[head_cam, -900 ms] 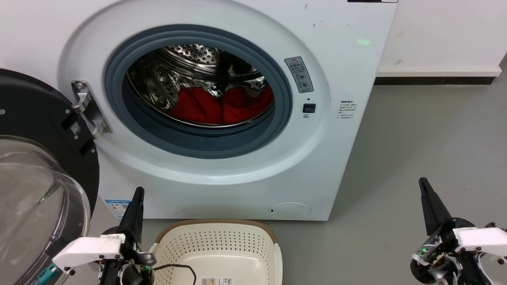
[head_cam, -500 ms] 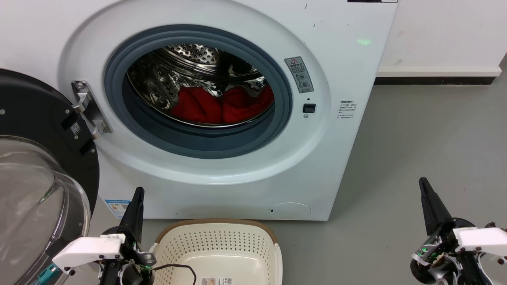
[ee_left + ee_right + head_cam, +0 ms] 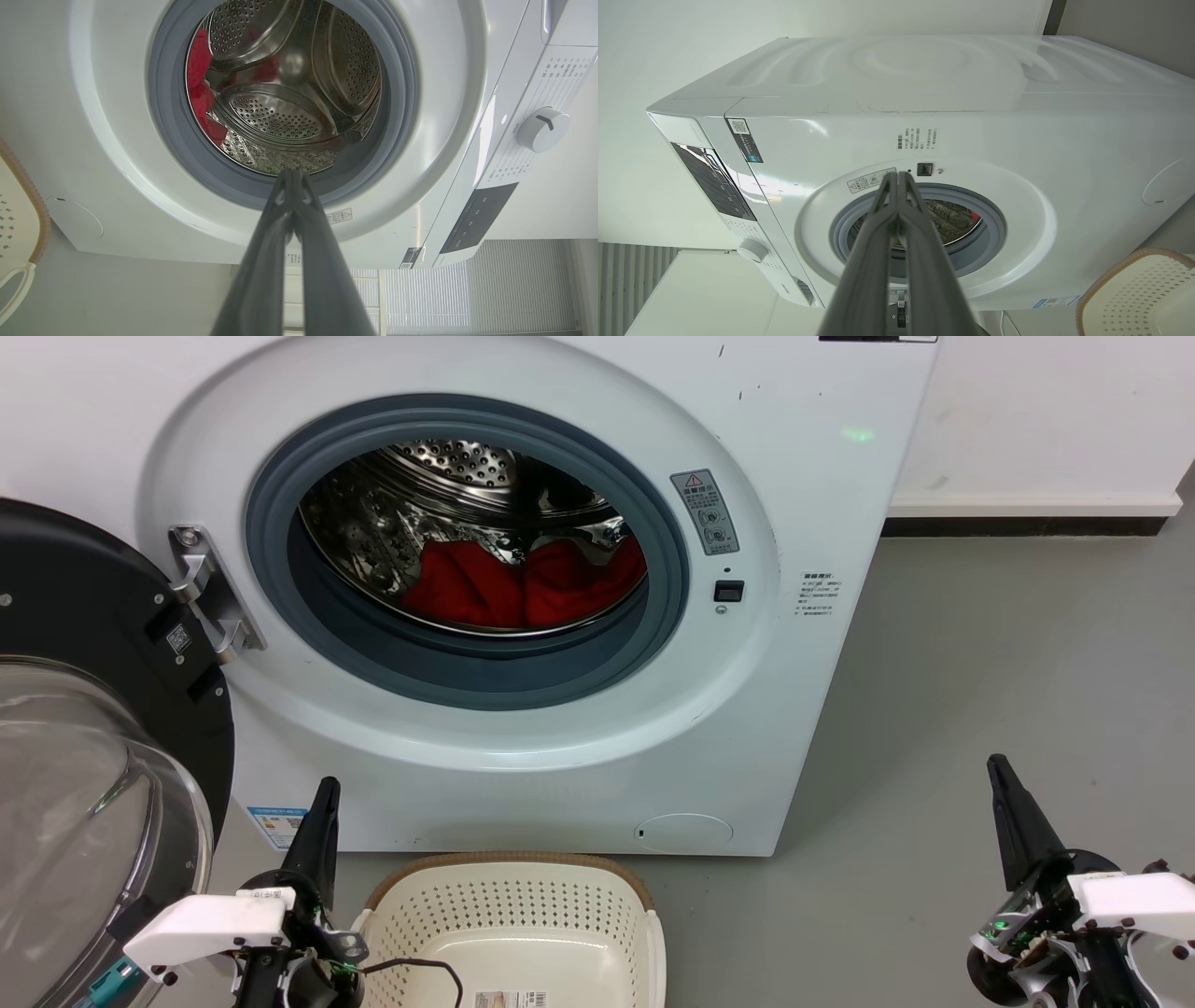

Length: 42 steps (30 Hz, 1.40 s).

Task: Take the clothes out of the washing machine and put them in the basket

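**Head view.**
- Washer (image 3: 579, 784): white, standing on a grey floor (image 3: 980, 663).
- Door (image 3: 84, 644): black frame with a glass bowl, swung fully open to the left on a metal hinge (image 3: 210, 593).
- Porthole: a grey gasket (image 3: 485, 677) rings the steel drum (image 3: 448, 462).
- Clothes (image 3: 523, 583): a red heap at the bottom of the drum, towards its right, well behind the gasket.
- Sticker (image 3: 705, 511): a warning label just right of the porthole, above the latch (image 3: 728, 590).
- Basket (image 3: 513, 905): cream with a brown rim, on the floor just in front of the washer. A black cable (image 3: 420, 966) hangs over its left side.
- Left gripper (image 3: 328, 787): at the lower left, just beside the basket. Its fingers are pressed together and hold nothing.
- Right gripper (image 3: 997, 765): at the lower right over bare floor, well apart from the washer. Its fingers are likewise together and empty.

**Left wrist view.**
- Left gripper (image 3: 293, 173): fingers meet at the tip and point at the lower lip of the gasket.
- Clothes (image 3: 200, 88): red folds against the left side of the drum (image 3: 289, 112).
- Knob (image 3: 542, 128) and dark panel (image 3: 476, 217): at the right.
- Basket (image 3: 32, 196): rim at the left edge.

**Right wrist view.**
- Right gripper (image 3: 898, 175): fingers closed tip to tip, aimed at the washer (image 3: 971, 116).
- Clothes (image 3: 976, 217): a sliver of red inside the porthole.
- Knob (image 3: 752, 250) and panel (image 3: 712, 182): at the left.
- Basket (image 3: 1134, 289): at the lower right corner.
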### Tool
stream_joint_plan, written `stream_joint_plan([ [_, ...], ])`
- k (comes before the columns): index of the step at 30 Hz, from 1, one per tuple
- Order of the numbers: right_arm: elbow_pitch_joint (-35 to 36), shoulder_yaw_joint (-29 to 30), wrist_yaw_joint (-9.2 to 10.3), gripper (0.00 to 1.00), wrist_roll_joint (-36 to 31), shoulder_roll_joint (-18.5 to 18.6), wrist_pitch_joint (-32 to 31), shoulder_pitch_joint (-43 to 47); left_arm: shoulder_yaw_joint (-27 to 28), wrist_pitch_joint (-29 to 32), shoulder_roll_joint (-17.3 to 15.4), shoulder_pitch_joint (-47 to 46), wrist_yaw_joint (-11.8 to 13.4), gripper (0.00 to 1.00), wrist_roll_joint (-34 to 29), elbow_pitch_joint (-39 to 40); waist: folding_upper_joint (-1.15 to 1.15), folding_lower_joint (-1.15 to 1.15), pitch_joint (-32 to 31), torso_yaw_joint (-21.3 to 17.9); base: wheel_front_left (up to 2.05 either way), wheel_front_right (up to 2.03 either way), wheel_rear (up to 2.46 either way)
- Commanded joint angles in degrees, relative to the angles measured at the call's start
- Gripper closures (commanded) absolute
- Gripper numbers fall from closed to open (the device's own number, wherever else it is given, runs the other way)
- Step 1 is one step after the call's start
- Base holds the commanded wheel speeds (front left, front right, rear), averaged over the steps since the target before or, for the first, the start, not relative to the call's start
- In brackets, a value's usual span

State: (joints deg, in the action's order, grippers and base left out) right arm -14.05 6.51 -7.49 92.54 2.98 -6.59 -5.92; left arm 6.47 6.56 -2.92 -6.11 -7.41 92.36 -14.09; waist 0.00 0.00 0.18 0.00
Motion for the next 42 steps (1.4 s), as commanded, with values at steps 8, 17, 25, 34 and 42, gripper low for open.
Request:
stream_joint_plan([
  [8,-0.1,0.0,0.00,1.00,-0.3,-0.2,0.0,-0.7,0.1,0.1,0.1,-0.3,-0.2,1.00,0.1,0.0,0.00,0.00,0.0,0.0,0.00,0.00,0.00],
  [17,-1.5,-0.4,0.01,0.00,-0.4,-0.1,0.9,2.0,-0.5,-1.0,0.2,2.0,0.0,0.00,-0.5,-1.4,0.00,0.00,0.0,0.0,0.00,0.00,0.00],
  [25,-1.1,0.0,0.01,0.00,-3.0,-0.1,3.2,2.8,-0.6,-3.3,0.2,3.0,0.0,0.00,-2.4,-0.4,0.00,0.00,0.0,-0.1,0.00,0.00,0.00],
  [34,-2.1,1.7,0.01,0.00,-9.6,0.0,5.5,2.9,2.1,-5.6,0.1,3.6,0.0,0.00,-7.3,0.2,0.00,0.00,0.1,-0.3,0.00,0.00,0.00],
  [42,-0.3,3.6,0.01,0.00,-20.3,0.0,7.4,2.6,4.9,-7.5,0.1,3.8,0.0,0.00,-13.1,0.5,0.00,0.00,0.1,-0.5,0.00,0.00,0.00],
])
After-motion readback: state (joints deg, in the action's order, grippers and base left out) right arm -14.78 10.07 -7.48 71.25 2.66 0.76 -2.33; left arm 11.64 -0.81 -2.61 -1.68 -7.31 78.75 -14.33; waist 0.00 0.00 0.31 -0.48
